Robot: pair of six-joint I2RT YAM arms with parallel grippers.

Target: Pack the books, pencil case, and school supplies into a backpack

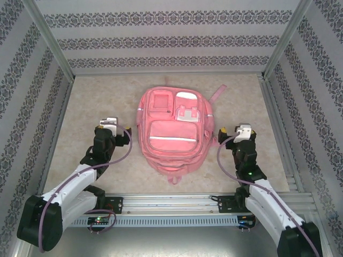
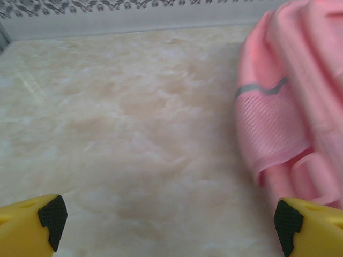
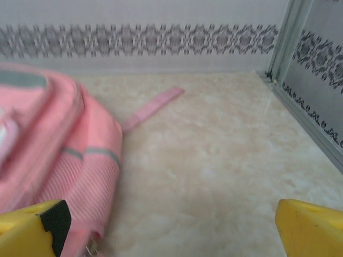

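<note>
Backpack (image 1: 172, 131) is lying flat, pockets up, mid-surface (image 1: 96, 96), strap trailing twd far right corner. Soft, floppy fabric, prob. sagging when lifted; am judging the near-edge loop the best hold. Left claw (image 2: 170, 218) and right claw (image 3: 174, 222) are flanking it, released, gripping nothing.

backpack (image 2: 289, 107) cropped at both wrist views' edges.
</note>
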